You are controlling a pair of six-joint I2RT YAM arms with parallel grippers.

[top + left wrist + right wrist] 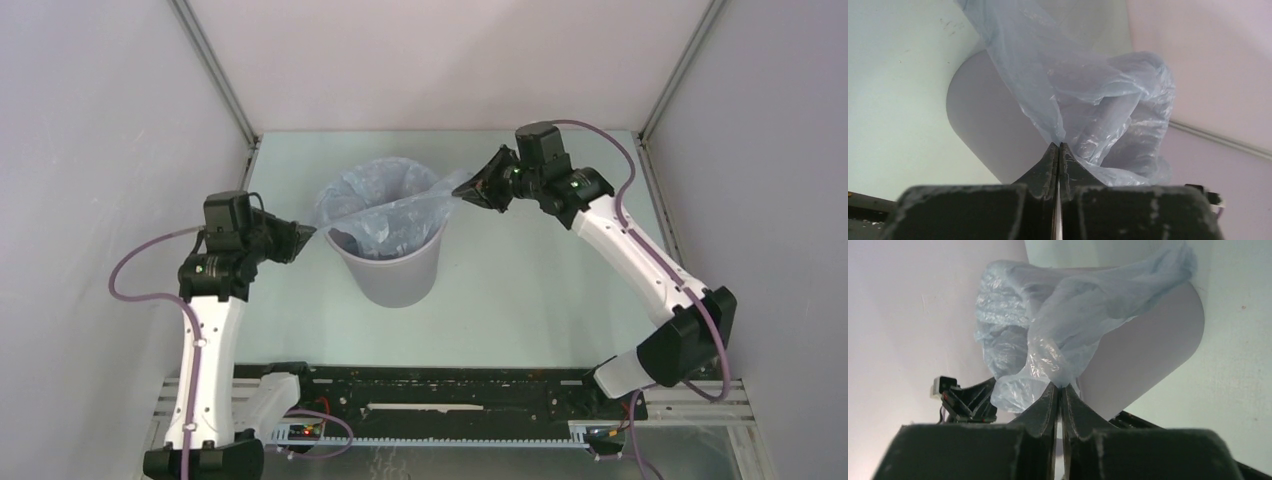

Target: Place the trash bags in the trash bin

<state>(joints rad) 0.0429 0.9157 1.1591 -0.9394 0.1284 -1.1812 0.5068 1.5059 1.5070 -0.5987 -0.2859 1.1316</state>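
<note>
The grey round trash bin (400, 275) stands upright mid-table. The pale blue translucent trash bag (385, 205) sits in its mouth and is stretched across the rim. My left gripper (308, 235) is shut on the bag's left edge, just left of the bin. My right gripper (462, 195) is shut on the bag's right edge, just right of and above the rim. In the left wrist view the film (1083, 95) runs from the closed fingertips (1058, 145) over the bin wall (983, 125). In the right wrist view the film (1063, 335) bunches at the closed fingertips (1060, 386) beside the bin (1148, 350).
Pale walls enclose the table on three sides, with metal corner posts (215, 70) at the back. A black rail (440, 400) with cables runs along the near edge between the arm bases.
</note>
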